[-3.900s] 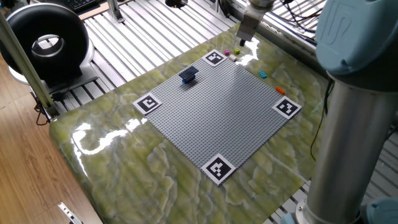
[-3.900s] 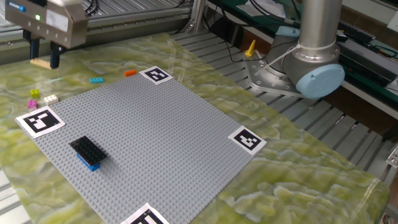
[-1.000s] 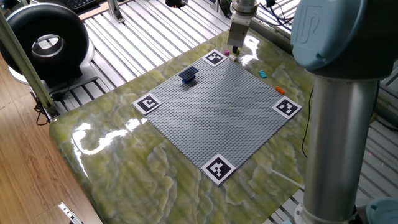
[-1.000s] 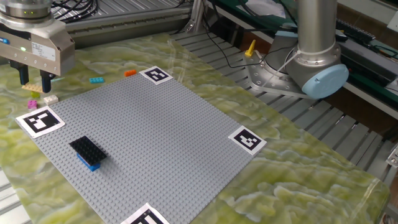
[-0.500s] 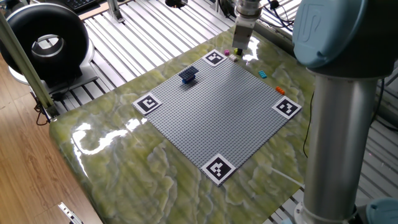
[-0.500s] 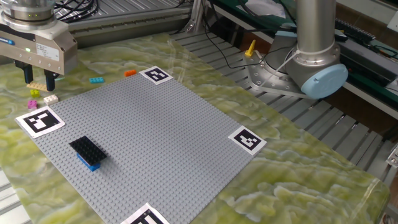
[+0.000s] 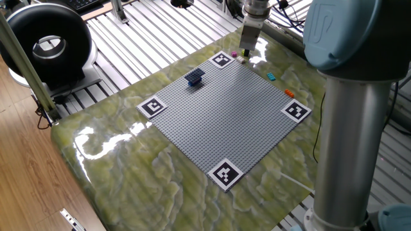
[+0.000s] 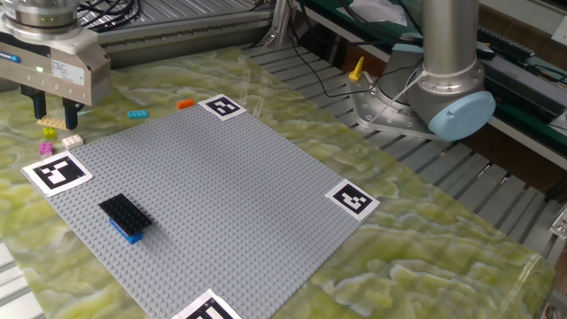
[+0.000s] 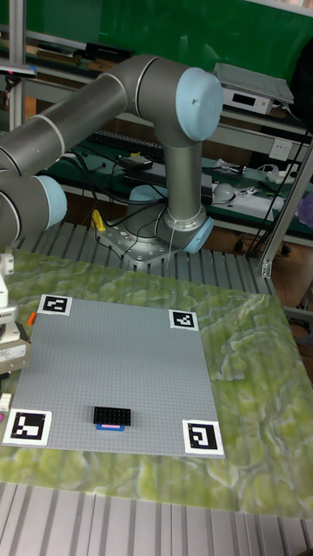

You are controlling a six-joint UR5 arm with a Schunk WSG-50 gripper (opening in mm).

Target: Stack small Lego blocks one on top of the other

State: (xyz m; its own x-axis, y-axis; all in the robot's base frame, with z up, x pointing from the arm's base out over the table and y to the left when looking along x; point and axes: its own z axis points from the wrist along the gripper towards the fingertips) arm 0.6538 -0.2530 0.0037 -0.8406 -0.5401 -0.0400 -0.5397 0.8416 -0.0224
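Hand (image 8: 53, 112) above the table's (image 8: 425, 221) far corner, closed on a tan brick (image 8: 50, 121). Loose bricks, magenta (image 8: 47, 147), cream (image 8: 73, 140), cyan (image 8: 136, 113) and orange (image 8: 184, 104), beside the grey baseplate (image 8: 230, 195); dark stack (image 8: 124, 216) on it. Risk: shallow pinch, so the tan brick could tilt or drop in transit

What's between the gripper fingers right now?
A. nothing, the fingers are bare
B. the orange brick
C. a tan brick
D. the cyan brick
C. In the other fixed view a tan brick sits between the fingers of the gripper, held above the table, while the cyan brick and orange brick lie off to the side.
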